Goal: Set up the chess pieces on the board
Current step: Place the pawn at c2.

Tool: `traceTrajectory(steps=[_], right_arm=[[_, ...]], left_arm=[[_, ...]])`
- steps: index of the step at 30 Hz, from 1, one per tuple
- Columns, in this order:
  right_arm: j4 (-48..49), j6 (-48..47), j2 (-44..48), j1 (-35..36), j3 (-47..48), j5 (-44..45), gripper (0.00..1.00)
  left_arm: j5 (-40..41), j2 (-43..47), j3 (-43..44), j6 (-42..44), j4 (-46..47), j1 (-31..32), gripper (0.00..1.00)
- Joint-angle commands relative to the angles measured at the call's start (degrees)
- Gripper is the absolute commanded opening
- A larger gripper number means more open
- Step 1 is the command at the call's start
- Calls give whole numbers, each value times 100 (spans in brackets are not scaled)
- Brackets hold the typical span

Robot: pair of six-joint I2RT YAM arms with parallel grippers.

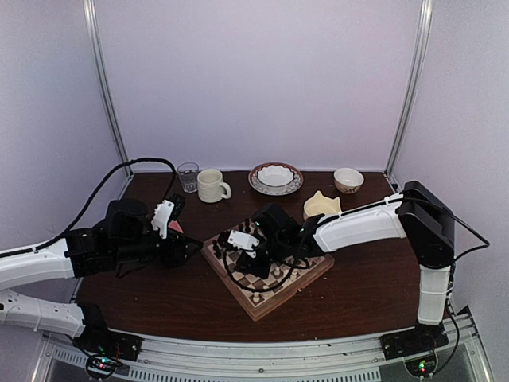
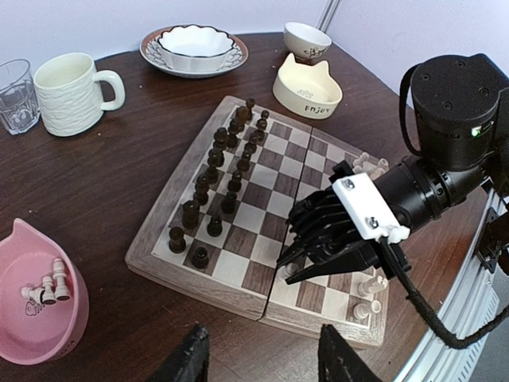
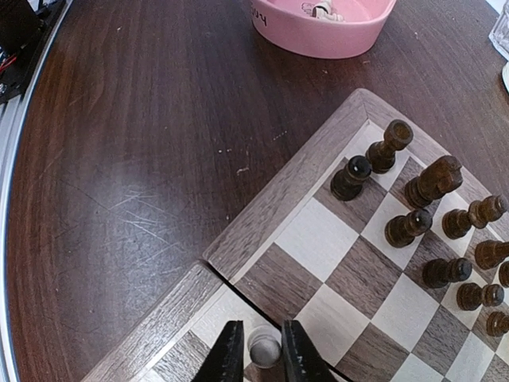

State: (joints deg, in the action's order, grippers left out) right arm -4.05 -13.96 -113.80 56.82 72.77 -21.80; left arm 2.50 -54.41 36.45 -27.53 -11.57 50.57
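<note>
Right end effector [image 3: 261, 338] closing on one tiny cream-white chess piece [image 3: 264, 348], which stands on a rim-side square by the fold seam | square wooden checked chessboard [image 3: 278, 199] mid dark wooden tabletop [image 3: 119, 159], toward near edge | left end effector [image 2: 262, 362] released, fingers wide apart | pink bowl [image 2: 71, 318] toward left edge holds more cream-white pieces [image 2: 49, 285]

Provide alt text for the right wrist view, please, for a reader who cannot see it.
The right gripper closely flanks a cream pawn on an edge square of the board. Dark pieces stand in two rows to the right, and a pink bowl holding white pieces sits beyond.
</note>
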Motion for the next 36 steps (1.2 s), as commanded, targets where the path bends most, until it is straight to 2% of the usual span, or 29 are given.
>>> traceTrajectory(steps=[1,7,36], right_arm=[[-167,-87,-42,-20,163,68,19],[-251,-116,46,-22,154,97,11],[-458,-400,1435,-22,-1218,289,10]], left_arm=[[48,4,209,72,53,-29,48],[66,2,218,74,20,-34,48],[189,-11,238,72,-91,-29,48]])
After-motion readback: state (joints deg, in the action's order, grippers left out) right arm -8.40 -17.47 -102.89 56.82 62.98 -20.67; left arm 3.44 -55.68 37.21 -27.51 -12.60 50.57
